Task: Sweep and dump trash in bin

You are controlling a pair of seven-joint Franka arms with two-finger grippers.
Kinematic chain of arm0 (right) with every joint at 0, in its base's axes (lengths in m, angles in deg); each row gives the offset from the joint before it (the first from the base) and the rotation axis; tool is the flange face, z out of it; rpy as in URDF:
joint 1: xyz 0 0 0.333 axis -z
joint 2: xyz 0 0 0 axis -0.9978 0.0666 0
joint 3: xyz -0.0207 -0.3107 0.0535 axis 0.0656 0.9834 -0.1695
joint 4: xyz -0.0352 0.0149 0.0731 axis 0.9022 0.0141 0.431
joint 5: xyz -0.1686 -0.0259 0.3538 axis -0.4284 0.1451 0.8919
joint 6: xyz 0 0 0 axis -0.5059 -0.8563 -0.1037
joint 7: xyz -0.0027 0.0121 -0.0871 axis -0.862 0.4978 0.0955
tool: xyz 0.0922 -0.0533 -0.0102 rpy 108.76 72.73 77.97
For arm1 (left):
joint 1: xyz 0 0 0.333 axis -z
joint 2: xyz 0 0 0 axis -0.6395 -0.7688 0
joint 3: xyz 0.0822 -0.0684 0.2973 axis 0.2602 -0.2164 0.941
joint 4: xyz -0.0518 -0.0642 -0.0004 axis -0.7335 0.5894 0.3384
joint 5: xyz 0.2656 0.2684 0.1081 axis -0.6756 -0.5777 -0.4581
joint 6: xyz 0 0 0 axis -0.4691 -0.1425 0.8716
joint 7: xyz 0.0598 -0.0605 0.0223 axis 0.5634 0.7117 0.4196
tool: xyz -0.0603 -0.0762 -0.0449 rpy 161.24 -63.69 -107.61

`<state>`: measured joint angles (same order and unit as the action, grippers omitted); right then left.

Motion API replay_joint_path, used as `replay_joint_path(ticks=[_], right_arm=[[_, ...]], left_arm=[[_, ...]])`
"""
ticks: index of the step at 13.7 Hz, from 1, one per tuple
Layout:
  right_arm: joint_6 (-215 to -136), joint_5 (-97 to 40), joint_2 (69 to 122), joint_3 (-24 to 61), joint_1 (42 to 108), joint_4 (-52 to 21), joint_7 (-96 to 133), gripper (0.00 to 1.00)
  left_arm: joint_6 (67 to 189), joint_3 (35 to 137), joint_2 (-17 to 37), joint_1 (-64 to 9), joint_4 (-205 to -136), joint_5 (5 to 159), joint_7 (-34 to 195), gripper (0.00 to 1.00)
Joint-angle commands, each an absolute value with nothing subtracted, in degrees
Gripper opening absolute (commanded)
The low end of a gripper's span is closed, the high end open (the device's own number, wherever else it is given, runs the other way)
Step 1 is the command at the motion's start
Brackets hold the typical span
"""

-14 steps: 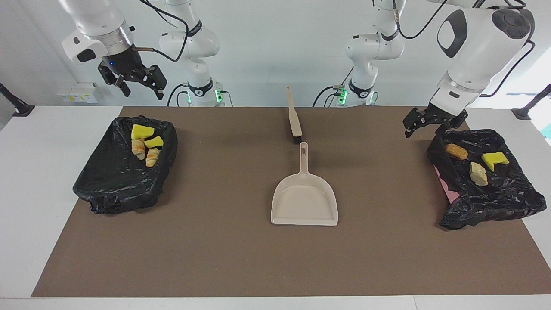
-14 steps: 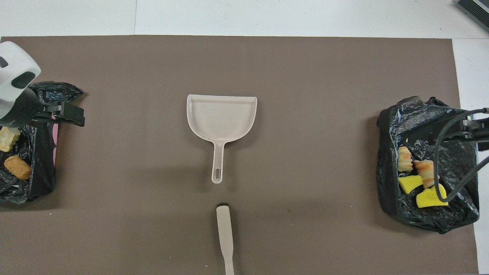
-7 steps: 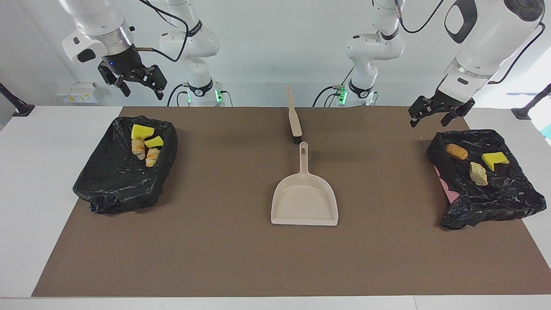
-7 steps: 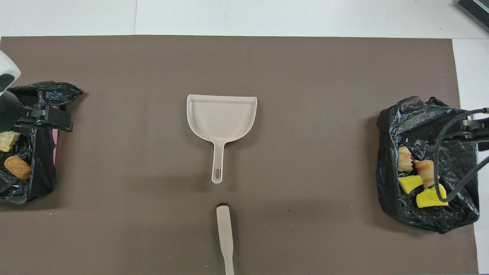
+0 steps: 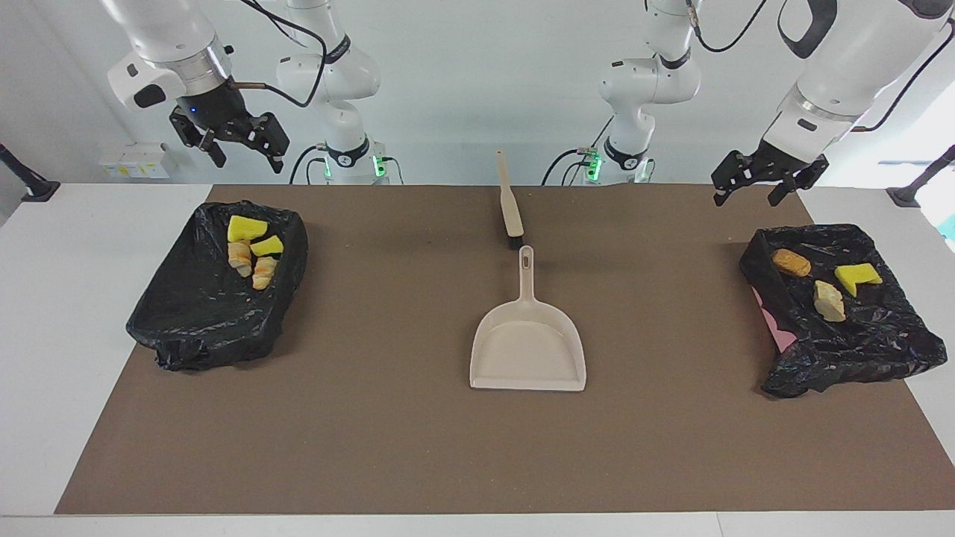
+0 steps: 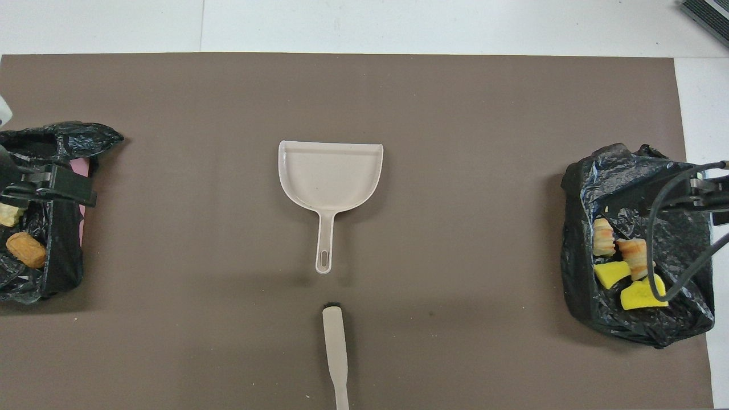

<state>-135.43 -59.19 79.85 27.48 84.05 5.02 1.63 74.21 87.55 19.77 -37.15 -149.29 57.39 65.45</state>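
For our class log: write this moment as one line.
trash: in both bins | dustpan, brush: on mat | left gripper, right gripper: raised, open, empty

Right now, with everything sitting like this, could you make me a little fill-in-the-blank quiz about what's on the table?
1. The bin at the right arm's end holds ____ scraps of trash.
2. The bin at the left arm's end holds ____ scraps.
3. The dustpan carries ____ scraps.
4. The brush lies ____ to the robots than the dustpan.

Missing words: four; three; no; nearer
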Motion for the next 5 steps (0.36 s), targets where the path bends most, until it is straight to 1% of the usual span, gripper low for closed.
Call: replay_joint_path(ticks=[1,5], right_arm=[[-136.27,-58.24,78.57,28.22,83.99,3.44,3.22,1.0],[-136.27,-58.24,78.57,28.22,84.07,3.44,3.22,1.0]], left_arm=[[72.61,87.59,19.87,-37.38,-147.95,56.9,64.21,1.0],[72.88,87.6,20.05,-37.38,-148.21,56.99,63.86,1.0]])
